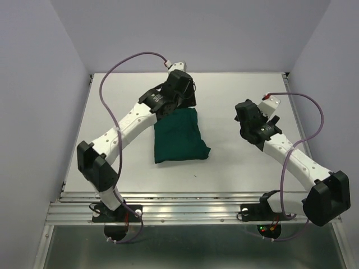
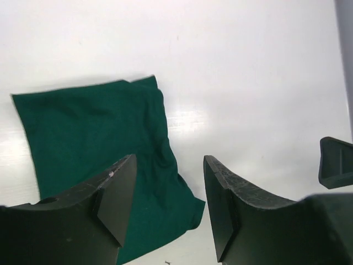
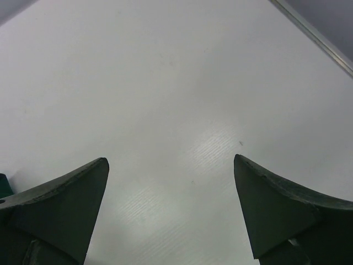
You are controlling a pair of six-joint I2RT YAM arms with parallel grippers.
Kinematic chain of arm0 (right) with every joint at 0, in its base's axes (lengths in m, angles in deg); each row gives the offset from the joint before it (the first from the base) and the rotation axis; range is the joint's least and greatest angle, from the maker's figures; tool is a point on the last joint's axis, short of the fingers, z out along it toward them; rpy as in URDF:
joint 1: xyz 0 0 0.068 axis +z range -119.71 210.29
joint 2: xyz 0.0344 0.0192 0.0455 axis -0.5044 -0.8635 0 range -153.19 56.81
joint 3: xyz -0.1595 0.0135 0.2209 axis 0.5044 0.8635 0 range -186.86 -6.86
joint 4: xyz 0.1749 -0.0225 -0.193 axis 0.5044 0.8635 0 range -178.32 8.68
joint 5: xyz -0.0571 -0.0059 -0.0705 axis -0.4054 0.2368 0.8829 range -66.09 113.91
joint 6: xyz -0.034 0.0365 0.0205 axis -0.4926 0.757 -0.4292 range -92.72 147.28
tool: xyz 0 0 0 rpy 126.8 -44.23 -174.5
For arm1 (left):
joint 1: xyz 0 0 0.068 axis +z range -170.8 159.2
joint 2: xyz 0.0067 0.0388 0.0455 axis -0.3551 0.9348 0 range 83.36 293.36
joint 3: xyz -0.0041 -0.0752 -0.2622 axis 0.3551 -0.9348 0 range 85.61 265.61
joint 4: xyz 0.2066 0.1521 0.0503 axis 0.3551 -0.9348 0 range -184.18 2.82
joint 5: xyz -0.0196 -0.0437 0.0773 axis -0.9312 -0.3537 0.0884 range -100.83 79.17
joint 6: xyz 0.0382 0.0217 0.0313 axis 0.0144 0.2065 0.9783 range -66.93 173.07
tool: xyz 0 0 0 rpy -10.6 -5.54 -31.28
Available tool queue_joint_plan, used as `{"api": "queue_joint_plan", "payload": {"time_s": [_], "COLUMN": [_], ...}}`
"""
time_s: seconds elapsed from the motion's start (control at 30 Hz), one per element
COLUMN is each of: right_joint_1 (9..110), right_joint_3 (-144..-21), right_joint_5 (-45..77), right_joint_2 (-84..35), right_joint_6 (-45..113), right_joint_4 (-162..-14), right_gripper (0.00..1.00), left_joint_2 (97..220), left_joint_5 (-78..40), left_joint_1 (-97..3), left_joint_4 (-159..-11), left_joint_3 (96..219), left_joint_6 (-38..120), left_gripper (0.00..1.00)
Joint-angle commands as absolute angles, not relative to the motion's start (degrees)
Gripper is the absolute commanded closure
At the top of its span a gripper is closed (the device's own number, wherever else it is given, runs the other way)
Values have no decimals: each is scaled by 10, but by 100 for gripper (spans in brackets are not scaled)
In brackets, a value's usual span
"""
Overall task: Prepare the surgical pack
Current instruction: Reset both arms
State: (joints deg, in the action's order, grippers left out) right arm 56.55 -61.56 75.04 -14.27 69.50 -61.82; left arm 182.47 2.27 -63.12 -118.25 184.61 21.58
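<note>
Presently green drape (image 2: pixel 94 138) beneath spread left claw (image 2: pixel 170 161); right claw (image 3: pixel 171 163) spread too, well apart.

top view: left arm's wrist (image 1: pixel 175 89) covers the far edge of green cloth (image 1: pixel 178 137), fingertips under it not visible
left wrist view: cloth's lower left hidden behind left finger (image 2: pixel 110 193); dark object (image 2: pixel 336 163) cut off at right edge, can't identify
right wrist view: green sliver (image 3: pixel 3 185) clipped at left edge
</note>
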Motion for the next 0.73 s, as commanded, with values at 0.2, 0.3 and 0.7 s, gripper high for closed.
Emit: {"api": "queue_joint_plan", "payload": {"time_s": [0.2, 0.3, 0.7], "right_joint_1": [564, 564, 564], "right_joint_3": [-692, -691, -674], "right_joint_5": [773, 753, 737], "right_joint_2": [-138, -149, -146], "right_joint_6": [662, 660, 683], "right_joint_4": [-600, -600, -601], "right_gripper": [0, 0, 0], "left_joint_2": [1630, 1576, 1487], "left_joint_5": [184, 183, 157], "left_joint_1": [-609, -576, -480], "left_joint_4": [-1162, -1112, -1109], "left_joint_3": [1737, 1667, 1554], "left_joint_6": [265, 284, 300], "left_gripper": [37, 38, 17]}}
